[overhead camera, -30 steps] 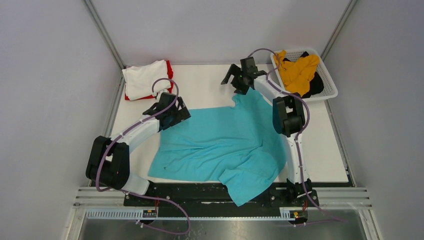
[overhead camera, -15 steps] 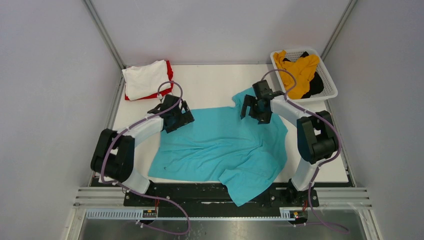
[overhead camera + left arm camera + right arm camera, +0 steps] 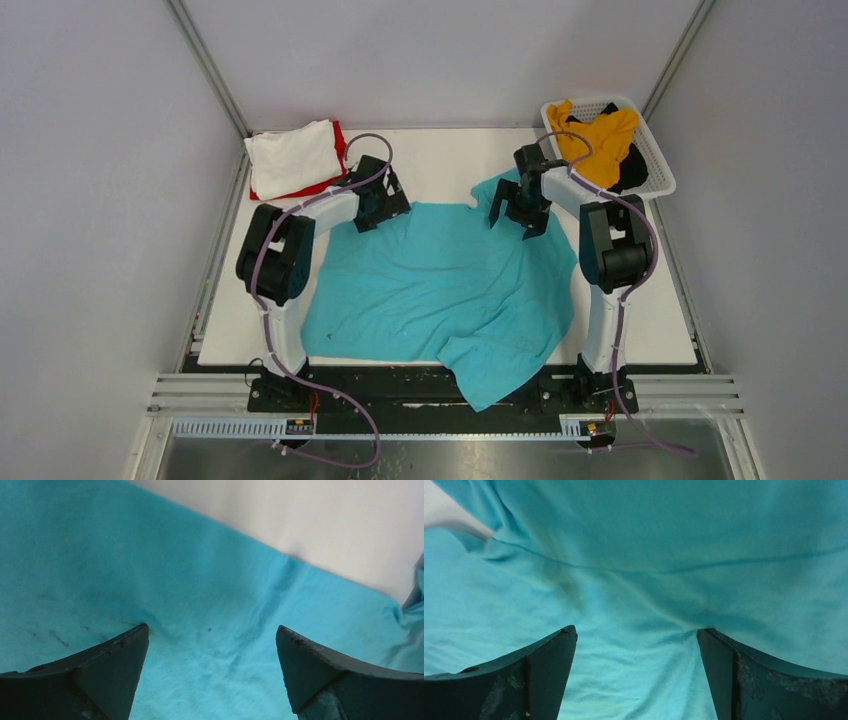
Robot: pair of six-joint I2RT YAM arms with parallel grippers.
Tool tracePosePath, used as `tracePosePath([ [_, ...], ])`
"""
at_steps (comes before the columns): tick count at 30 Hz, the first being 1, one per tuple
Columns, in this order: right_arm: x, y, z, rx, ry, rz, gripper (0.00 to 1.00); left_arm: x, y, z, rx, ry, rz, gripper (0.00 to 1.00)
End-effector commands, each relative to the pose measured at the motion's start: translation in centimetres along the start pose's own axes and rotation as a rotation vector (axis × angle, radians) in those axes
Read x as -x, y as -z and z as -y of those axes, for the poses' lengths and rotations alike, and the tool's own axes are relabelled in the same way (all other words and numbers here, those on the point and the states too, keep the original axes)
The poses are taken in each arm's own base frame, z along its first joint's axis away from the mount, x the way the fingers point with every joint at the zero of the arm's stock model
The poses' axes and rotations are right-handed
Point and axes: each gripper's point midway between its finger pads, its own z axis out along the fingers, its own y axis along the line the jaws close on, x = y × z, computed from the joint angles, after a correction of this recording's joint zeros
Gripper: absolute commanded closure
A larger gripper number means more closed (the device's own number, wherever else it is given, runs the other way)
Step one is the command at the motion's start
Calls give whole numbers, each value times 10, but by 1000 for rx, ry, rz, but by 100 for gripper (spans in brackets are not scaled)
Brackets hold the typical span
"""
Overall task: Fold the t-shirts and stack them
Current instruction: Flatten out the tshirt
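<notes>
The teal t-shirt (image 3: 440, 290) lies spread over the middle of the table, one part hanging over the near edge. My left gripper (image 3: 383, 207) is open, fingertips pressed down on the shirt's far left edge; the cloth (image 3: 210, 605) fills its wrist view. My right gripper (image 3: 518, 212) is open, pressing on the shirt's far right part; the cloth (image 3: 639, 580) fills its wrist view. The folded white t-shirt (image 3: 290, 157) lies on the red t-shirt (image 3: 338, 140) at the far left. The mustard yellow t-shirt (image 3: 600, 145) and the black t-shirt (image 3: 630, 172) lie in the basket.
The white mesh basket (image 3: 660, 160) stands at the far right corner. The white table (image 3: 430, 170) shows bare behind the teal shirt. Grey walls close in the table on three sides.
Both arms have swung: the left gripper moved away to the shirt's far left edge, the right gripper came back from beyond the collar onto the shirt. The teal shirt's left part has shifted a little away and to the right.
</notes>
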Motion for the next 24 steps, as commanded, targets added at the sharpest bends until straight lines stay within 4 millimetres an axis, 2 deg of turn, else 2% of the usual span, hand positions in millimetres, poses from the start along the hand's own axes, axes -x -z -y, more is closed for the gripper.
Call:
tracePosePath([
  [1,28,-6,-8,61,-27,-39,1,11,-29,-6,62,10,-40,1],
  [10,89,-20,-15,94,-67,-32,0,66,-56,15,-1,75,-13,1],
  [13,104,-28,-19,91,-53,-48,1,82,-63,22,-21,77,9,1],
  [14,116,-24,-24,99,-42,-26,1,86,-65,23,-24,74,15,1],
  [16,126,-26,-24,88,-25,-9,1,95,-66,27,-34,70,31,1],
  [19,141,-15,-23,68,6,47,0,108,-51,45,-97,42,51,1],
  [21,143,2,-25,68,27,75,1,122,-28,56,-127,14,95,1],
  [24,142,50,-29,62,91,160,1,136,18,64,-128,-56,187,1],
])
